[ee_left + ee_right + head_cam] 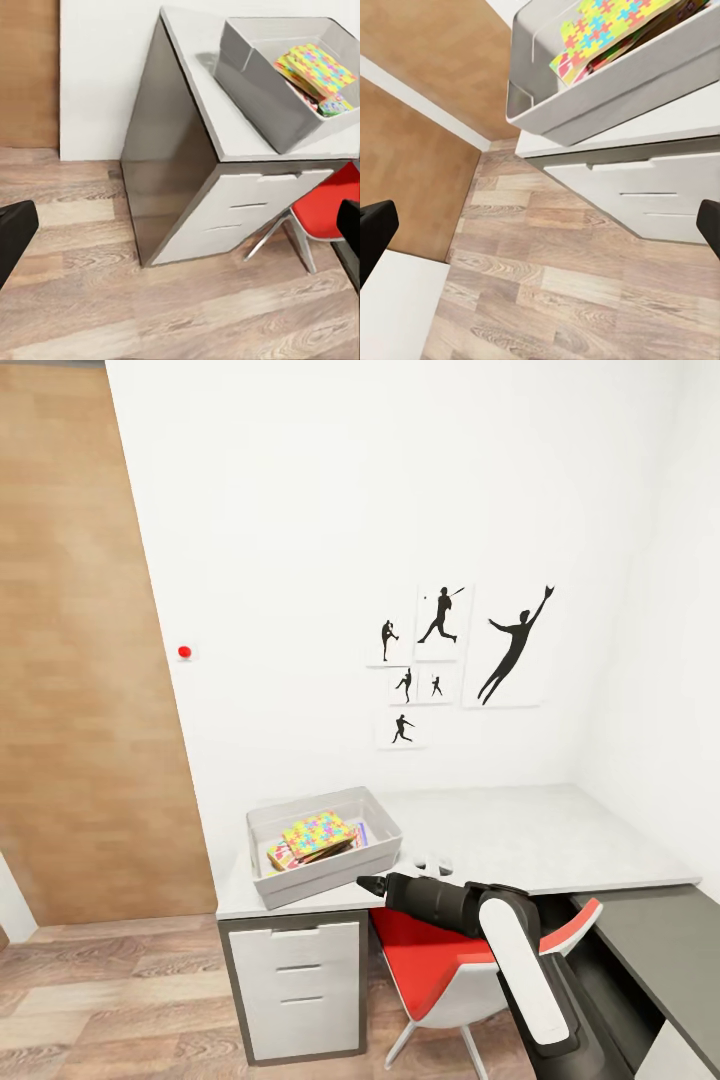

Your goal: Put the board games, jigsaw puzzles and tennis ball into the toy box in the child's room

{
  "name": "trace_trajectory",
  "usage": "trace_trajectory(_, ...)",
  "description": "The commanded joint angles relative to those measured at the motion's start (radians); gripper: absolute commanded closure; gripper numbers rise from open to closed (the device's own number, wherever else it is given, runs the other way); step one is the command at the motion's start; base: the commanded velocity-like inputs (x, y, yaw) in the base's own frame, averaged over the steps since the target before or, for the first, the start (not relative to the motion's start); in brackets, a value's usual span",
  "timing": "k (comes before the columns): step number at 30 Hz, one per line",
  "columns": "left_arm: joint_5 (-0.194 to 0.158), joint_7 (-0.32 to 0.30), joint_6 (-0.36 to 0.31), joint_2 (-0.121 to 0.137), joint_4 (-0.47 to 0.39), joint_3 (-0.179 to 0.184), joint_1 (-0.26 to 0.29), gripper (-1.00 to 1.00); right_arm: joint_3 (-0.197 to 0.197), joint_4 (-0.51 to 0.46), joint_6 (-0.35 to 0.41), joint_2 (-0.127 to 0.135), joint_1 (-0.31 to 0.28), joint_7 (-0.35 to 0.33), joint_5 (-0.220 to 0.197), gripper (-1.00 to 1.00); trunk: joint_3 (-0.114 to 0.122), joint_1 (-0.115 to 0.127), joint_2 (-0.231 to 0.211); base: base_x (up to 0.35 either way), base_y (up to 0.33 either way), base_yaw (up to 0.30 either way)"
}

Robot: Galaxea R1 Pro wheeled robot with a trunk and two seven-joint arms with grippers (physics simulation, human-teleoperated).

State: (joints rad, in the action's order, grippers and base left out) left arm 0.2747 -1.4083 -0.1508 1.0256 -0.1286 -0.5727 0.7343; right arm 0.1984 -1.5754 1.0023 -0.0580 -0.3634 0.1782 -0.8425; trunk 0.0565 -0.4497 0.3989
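The toy box [325, 845] sits at the near corner of the table [520, 835], above the white drawers [300, 985], and it already holds a stack of toys. On top lies a jigsaw puzzle [317, 832] with its bright interlocking pieces, and under it the edges of other flat printed boxes poke out, though I cannot count them or tell which games they are. I see no tennis ball, in the box or on the tabletop. The rest of the table looks bare, so the job seems well along or close to done; I cannot confirm every toy is inside.

The right gripper [362, 883] hangs just in front of the box, beside the red chair [440, 965], and holds nothing. In the right wrist view its fingers [375, 229] stand far apart; the left gripper's fingers [13, 232] are likewise spread wide over the wood floor [180, 300].
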Motion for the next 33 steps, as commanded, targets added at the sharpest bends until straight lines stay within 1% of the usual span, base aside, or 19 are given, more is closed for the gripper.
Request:
trace_trajectory(1, 0.010, 0.018, -0.013, -0.006, 0.000, -0.009, 0.002, -1.00, 0.000, -0.001, 0.002, 0.000, 0.000, 0.010, -0.010, -1.00, 0.000, 0.000, 0.001, 0.000, 0.000, 0.000)
trace_trajectory(2, 0.010, 0.060, -0.018, -0.018, -0.001, -0.009, 0.001, -1.00, 0.001, 0.000, 0.002, 0.000, 0.000, 0.010, -0.010, -1.00, 0.000, 0.000, 0.001, 0.000, 0.000, 0.000)
trace_trajectory(3, 0.010, 0.082, -0.021, -0.025, -0.002, -0.009, 0.002, -1.00, 0.001, 0.000, 0.002, 0.000, 0.000, 0.010, -0.010, -1.00, 0.000, 0.000, 0.001, 0.000, 0.000, 0.000)
trace_trajectory(4, 0.011, 0.125, -0.028, -0.040, -0.003, -0.009, 0.002, -1.00, 0.001, 0.000, 0.002, 0.000, 0.000, 0.010, -0.010, -1.00, 0.000, 0.000, 0.001, 0.000, 0.000, 0.000)
trace_trajectory(5, 0.011, 0.147, -0.032, -0.048, -0.004, -0.009, 0.002, -1.00, 0.001, 0.000, 0.002, 0.000, 0.000, 0.010, -0.010, -1.00, 0.000, 0.000, 0.001, 0.000, 0.000, 0.000)
trace_trajectory(6, 0.012, 0.194, -0.041, -0.064, -0.005, -0.008, 0.001, -1.00, 0.001, 0.000, 0.002, 0.000, 0.000, 0.010, -0.010, -1.00, 0.000, 0.000, 0.001, 0.000, 0.000, 0.000)
trace_trajectory(7, 0.012, 0.219, -0.044, -0.073, -0.005, -0.007, 0.001, -1.00, 0.001, 0.000, 0.002, 0.000, 0.000, 0.010, -0.010, -1.00, 0.000, 0.000, 0.001, 0.000, 0.000, 0.000)
trace_trajectory(8, 0.013, 0.275, -0.050, -0.092, -0.006, -0.003, 0.001, -1.00, 0.001, 0.000, 0.002, 0.000, 0.000, 0.010, -0.010, -1.00, 0.000, 0.000, 0.001, 0.000, 0.000, 0.000)
trace_trajectory(9, 0.013, 0.307, -0.052, -0.103, -0.006, 0.000, 0.002, -1.00, 0.001, 0.000, 0.002, 0.000, 0.000, 0.010, -0.010, -1.00, 0.000, 0.000, 0.001, 0.000, 0.000, 0.000)
trace_trajectory(10, 0.013, 0.374, -0.056, -0.125, -0.006, 0.008, 0.002, -1.00, 0.001, 0.000, 0.002, 0.000, 0.000, 0.010, -0.010, -1.00, 0.000, 0.000, 0.001, 0.000, 0.000, 0.000)
trace_trajectory(11, 0.013, 0.409, -0.057, -0.136, -0.006, 0.012, 0.002, -1.00, 0.001, 0.000, 0.002, 0.000, 0.000, 0.010, -0.010, -1.00, 0.000, 0.000, 0.001, 0.000, 0.000, 0.000)
trace_trajectory(12, 0.013, 0.476, -0.061, -0.159, -0.007, 0.022, 0.002, -1.00, 0.001, 0.000, 0.002, 0.000, 0.000, 0.010, -0.010, -1.00, 0.000, 0.000, 0.001, 0.000, 0.000, 0.000)
trace_trajectory(13, 0.013, 0.507, -0.064, -0.170, -0.009, 0.027, 0.002, -1.00, 0.001, 0.000, 0.002, 0.000, 0.000, 0.010, -0.010, -1.00, 0.000, 0.000, 0.001, 0.000, 0.000, 0.000)
trace_trajectory(14, 0.013, 0.560, -0.072, -0.188, -0.016, 0.036, 0.002, -1.00, 0.002, 0.000, 0.002, 0.000, 0.000, 0.010, -0.010, -1.00, 0.000, 0.000, 0.001, 0.000, 0.000, 0.000)
trace_trajectory(16, 0.012, 0.608, -0.086, -0.205, -0.040, 0.046, 0.001, -1.00, 0.002, 0.000, 0.002, 0.000, 0.000, 0.010, -0.010, -1.00, 0.000, 0.000, 0.001, 0.000, 0.000, 0.000)
trace_trajectory(19, 0.010, 0.637, -0.101, -0.217, -0.081, 0.053, 0.001, -1.00, 0.002, 0.000, 0.002, 0.000, 0.000, 0.010, -0.010, -1.00, 0.000, 0.000, 0.001, 0.000, 0.000, 0.000)
trace_trajectory(22, 0.008, 0.646, -0.106, -0.221, -0.097, 0.055, 0.001, -1.00, 0.002, 0.000, 0.001, 0.000, -0.001, 0.010, -0.010, -1.00, 0.000, 0.000, 0.001, -0.003, 0.011, 0.000)
trace_trajectory(26, 0.008, 0.648, -0.107, -0.223, -0.104, 0.056, 0.001, -1.00, 0.001, 0.000, 0.002, 0.000, -0.001, 0.010, -0.010, -1.00, 0.000, 0.000, 0.001, -0.086, 0.140, 0.000)
trace_trajectory(33, 0.008, 0.649, -0.105, -0.223, -0.106, 0.057, 0.001, -1.00, 0.001, 0.000, 0.002, 0.000, 0.000, 0.010, -0.010, -1.00, 0.000, 0.000, 0.001, -0.181, 0.239, 0.000)
